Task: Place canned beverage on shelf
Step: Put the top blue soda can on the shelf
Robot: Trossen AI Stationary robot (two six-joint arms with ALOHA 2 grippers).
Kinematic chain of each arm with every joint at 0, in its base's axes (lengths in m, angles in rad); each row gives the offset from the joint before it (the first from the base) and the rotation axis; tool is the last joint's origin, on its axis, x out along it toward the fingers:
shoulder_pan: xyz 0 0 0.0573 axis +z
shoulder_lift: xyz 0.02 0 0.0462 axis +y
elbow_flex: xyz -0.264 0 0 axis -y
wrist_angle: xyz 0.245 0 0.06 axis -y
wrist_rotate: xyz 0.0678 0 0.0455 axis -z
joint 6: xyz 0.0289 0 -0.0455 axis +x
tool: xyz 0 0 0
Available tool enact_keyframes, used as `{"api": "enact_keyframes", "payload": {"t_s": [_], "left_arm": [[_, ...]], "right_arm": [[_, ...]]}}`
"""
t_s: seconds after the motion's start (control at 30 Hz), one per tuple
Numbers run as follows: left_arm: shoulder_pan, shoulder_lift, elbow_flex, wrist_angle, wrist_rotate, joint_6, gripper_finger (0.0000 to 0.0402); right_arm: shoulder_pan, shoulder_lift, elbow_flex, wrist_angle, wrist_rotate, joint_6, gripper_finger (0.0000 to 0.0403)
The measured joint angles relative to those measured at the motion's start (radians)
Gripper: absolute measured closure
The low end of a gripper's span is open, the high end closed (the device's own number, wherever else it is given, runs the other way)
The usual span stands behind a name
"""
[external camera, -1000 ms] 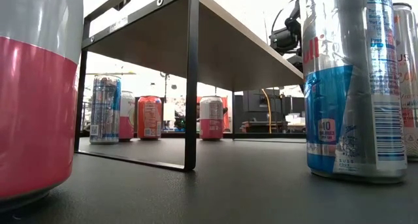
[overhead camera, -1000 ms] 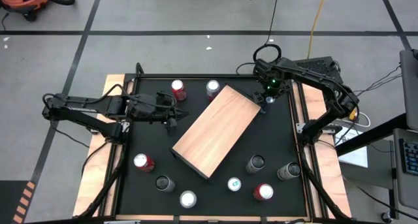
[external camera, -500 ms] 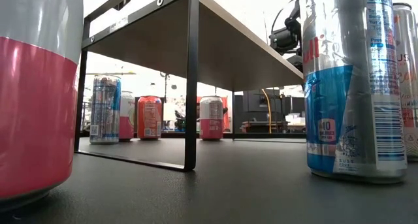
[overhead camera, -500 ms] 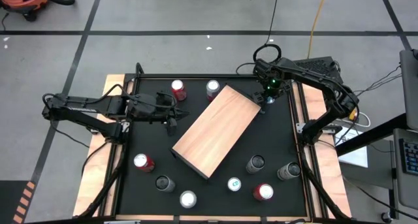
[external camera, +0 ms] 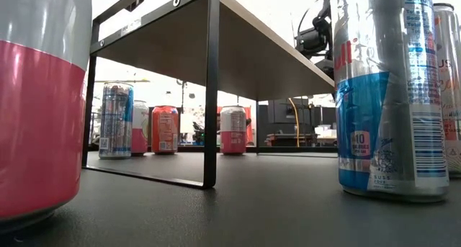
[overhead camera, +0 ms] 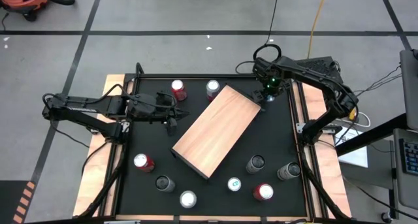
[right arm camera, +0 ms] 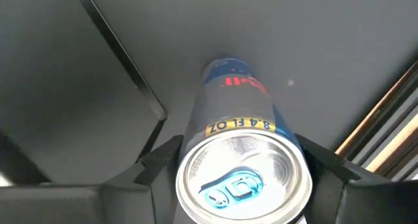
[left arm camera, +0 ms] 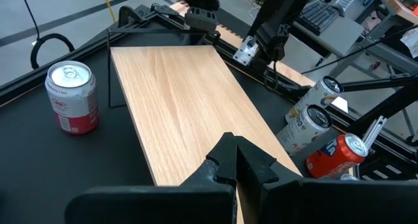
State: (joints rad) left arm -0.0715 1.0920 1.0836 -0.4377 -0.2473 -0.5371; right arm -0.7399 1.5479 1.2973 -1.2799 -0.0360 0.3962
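Overhead and wrist views of the table, with little changed from a second earlier: only the right arm's wrist has shifted slightly toward 12 o'clock, while the left arm and all the cans lie as before. At 9 o'clock the left gripper [overhead camera: 171,114] waits just off the shelf's edge, its fingers [left arm camera: 230,160] pressed together on nothing. The shelf [overhead camera: 217,129], a tan wooden board on a black frame, lies diagonally across the table's middle, and its top carries no can. Just past its 11 o'clock side stand a red can [overhead camera: 178,89] and a red-and-white can [overhead camera: 213,88]. At about 1 o'clock from the shelf, beside its far corner, the right gripper [overhead camera: 268,95] reaches down over a slim silver-and-blue can [right arm camera: 239,160] that stands upright on the black tabletop [overhead camera: 274,136]; in the right wrist view the fingers [right arm camera: 157,164] sit on either side of the can just below its rim, pinching it. Along the 6 o'clock edge the remaining cans stand apart from one another: a red can [overhead camera: 143,162], a dark can [overhead camera: 163,183], a silver can [overhead camera: 188,199], a green-marked can [overhead camera: 234,184], a second dark can [overhead camera: 255,163], a red can [overhead camera: 263,192] and a grey can [overhead camera: 288,171].
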Motion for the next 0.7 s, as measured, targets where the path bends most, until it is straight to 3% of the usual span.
{"api": "enact_keyframes", "payload": {"t_s": [0.7], "left_arm": [[0.0,0.0,0.0,-0.002,-0.018,0.0,0.0402]], "right_arm": [[0.0,-0.002,0.254,-0.189,0.009,-0.003,0.019]]}}
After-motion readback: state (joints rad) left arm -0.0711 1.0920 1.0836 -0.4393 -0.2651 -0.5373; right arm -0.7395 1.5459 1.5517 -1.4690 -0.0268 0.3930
